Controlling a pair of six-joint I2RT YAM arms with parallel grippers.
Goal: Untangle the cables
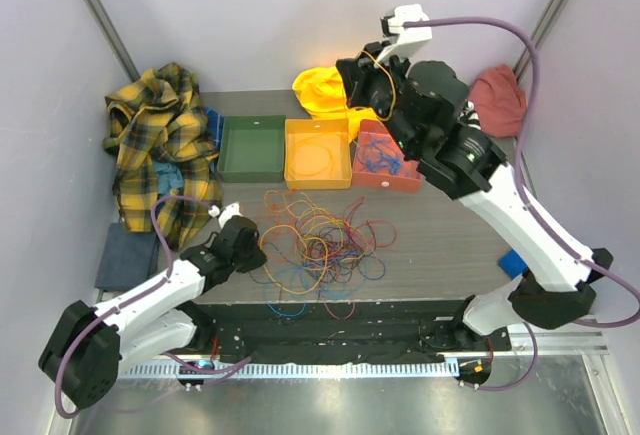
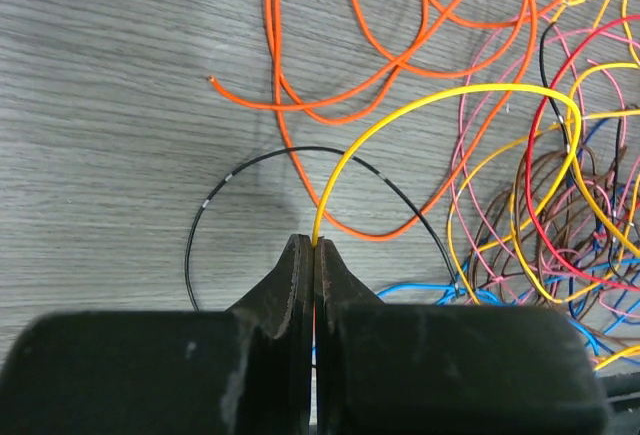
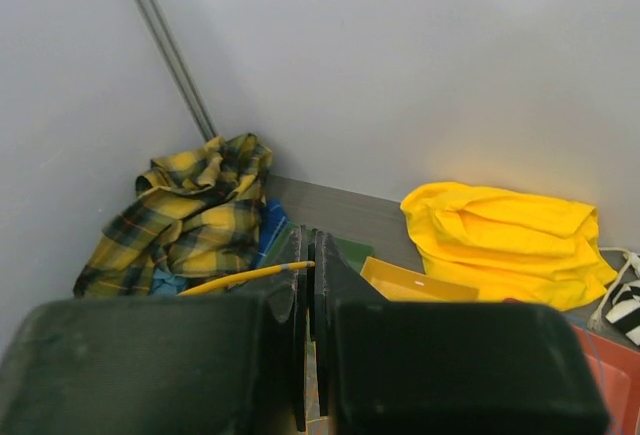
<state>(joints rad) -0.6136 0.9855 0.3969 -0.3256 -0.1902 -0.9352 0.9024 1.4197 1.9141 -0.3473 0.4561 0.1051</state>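
The cables (image 1: 320, 245) lie in a loose tangle of orange, yellow, red, blue and dark wires on the table's front middle. My left gripper (image 1: 256, 255) sits low at the tangle's left edge. In the left wrist view it (image 2: 316, 245) is shut on a yellow cable (image 2: 450, 95) that arcs right into the pile, over an orange cable (image 2: 400, 65) and a black cable (image 2: 250, 165). My right gripper (image 1: 352, 67) is raised high above the trays. It (image 3: 312, 240) is shut on another yellow cable (image 3: 240, 278), which loops back round the gripper.
A green tray (image 1: 252, 148), an orange tray (image 1: 317, 170) and a red tray (image 1: 385, 180) holding blue wires stand in a row behind the pile. A plaid shirt (image 1: 165, 145) lies at left, a yellow cloth (image 1: 318, 90) behind the trays, a red cloth (image 1: 497, 100) at right.
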